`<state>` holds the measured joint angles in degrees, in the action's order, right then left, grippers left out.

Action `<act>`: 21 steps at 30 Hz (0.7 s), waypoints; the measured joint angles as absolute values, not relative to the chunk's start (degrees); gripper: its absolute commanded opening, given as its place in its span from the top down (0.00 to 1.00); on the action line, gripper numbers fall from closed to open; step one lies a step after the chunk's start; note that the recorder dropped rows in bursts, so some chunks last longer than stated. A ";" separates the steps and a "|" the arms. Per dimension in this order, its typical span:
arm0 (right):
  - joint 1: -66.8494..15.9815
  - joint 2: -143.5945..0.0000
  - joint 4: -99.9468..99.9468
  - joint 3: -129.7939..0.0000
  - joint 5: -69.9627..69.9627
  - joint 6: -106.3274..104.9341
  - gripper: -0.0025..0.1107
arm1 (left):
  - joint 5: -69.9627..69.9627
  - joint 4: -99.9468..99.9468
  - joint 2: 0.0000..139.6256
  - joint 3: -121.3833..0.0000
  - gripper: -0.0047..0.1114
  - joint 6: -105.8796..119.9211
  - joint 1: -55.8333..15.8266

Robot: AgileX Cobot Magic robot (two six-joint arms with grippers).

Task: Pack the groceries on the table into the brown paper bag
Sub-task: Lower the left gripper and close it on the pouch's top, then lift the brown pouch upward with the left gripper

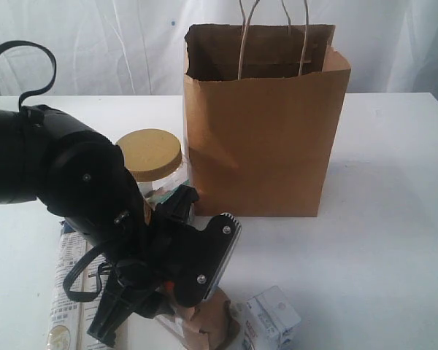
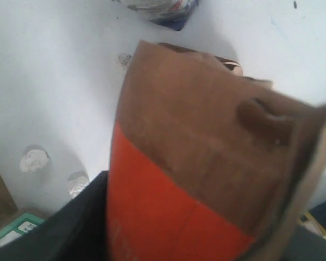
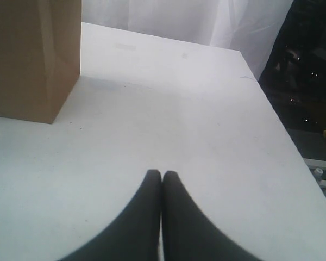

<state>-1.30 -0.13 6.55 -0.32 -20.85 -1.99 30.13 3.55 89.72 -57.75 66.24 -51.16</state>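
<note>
My left arm (image 1: 87, 189) hides most of the brown pouch (image 1: 208, 321), the lower body of the yellow-lidded clear jar (image 1: 152, 154) and part of the long printed packet (image 1: 67, 284). At the near edge of the table (image 1: 394, 219), the picture's border cuts off the packet and the small white carton (image 1: 271, 321). In my left wrist view the pouch is blurred, and I have a grip on it.

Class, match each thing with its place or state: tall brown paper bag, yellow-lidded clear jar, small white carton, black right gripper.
1 tall brown paper bag
2 yellow-lidded clear jar
3 small white carton
4 black right gripper

a shut, holding nothing
b just left of the bag, exterior view
c standing open-topped
d nearest the exterior camera

Pairs: 1c, 2b, 3d, 4a
</note>
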 measured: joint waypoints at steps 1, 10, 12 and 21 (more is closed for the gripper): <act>-1.30 -0.13 6.55 -0.32 -20.85 -1.99 0.98 | 30.25 3.55 89.72 -57.75 0.96 66.24 -51.16; -1.30 -0.13 6.55 -0.32 -20.85 -1.99 0.98 | 32.37 3.43 88.26 -57.79 0.96 65.99 -51.16; -1.30 -0.13 6.55 -0.32 -20.85 -1.99 0.98 | 33.29 3.36 86.68 -57.65 0.96 65.59 -51.16; -1.30 -0.13 6.55 -0.32 -20.85 -1.99 0.98 | 37.58 2.73 69.37 -57.65 0.96 62.36 -51.16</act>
<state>-1.30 -0.13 6.55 -0.32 -20.85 -1.99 37.58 2.73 69.37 -57.65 62.36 -51.16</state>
